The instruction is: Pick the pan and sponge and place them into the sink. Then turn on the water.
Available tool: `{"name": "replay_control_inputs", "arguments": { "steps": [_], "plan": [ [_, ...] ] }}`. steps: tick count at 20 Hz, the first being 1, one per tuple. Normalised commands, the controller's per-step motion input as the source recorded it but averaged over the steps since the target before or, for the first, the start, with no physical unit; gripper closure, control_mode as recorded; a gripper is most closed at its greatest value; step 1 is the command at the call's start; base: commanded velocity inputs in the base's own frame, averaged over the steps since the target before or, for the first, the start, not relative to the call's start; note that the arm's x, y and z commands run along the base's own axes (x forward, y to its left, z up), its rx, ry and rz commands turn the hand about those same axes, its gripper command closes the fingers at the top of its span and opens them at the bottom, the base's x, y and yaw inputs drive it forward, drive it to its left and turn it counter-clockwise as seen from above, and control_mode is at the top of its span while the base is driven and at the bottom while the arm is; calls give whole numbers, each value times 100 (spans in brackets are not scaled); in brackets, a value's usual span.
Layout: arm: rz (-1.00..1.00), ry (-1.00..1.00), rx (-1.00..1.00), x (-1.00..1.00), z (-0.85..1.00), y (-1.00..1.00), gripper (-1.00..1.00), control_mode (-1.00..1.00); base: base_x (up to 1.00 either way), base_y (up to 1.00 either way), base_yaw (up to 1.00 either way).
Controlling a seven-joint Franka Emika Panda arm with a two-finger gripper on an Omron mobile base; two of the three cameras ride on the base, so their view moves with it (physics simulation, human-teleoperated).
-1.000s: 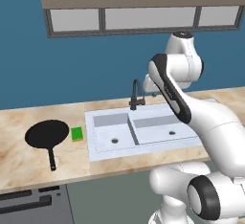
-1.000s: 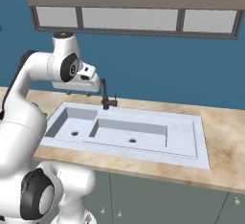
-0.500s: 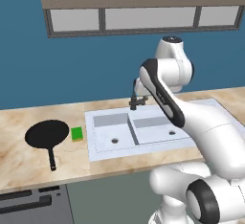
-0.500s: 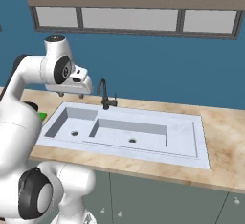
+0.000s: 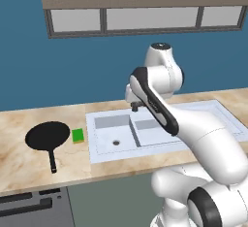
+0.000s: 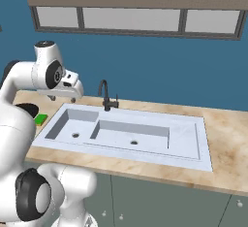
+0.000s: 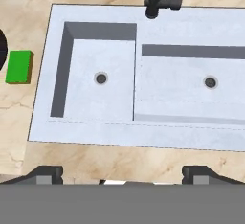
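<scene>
Both sink (image 7: 91, 137) basins lie under the wide-open gripper (image 7: 122, 174) (sponge (image 7: 19, 66) beside).

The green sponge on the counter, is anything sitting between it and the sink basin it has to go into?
Nothing visible does. The small green rectangular sponge lies on the marble counter just beside the pale grey double-basin sink, with bare counter and rim between. The flat black frying pan lies on the sponge's far side.

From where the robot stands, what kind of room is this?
It looks like a kitchen, a computer-rendered one. A double-basin sink with a black faucet is set into a marble-look counter, and a black frying pan lies beside a green sponge.
</scene>
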Motion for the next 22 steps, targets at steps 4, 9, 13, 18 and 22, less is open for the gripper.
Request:
{"name": "replay_control_inputs", "arguments": {
  "steps": [4, 9, 13, 18, 22],
  "plan": [
    [0, 0, 0, 0, -17, 33, -100, -100, 0, 0, 0],
    [0, 0, 0, 0, -15, 37, -100, -100, 0, 0, 0],
    [0, 0, 0, 0, -14, 40, -100, -100, 0, 0, 0],
    [0, 0, 0, 0, -14, 38, -100, -100, 0, 0, 0],
    [0, 0, 0, 0, -13, 39, -100, -100, 0, 0, 0]
  ]
}}
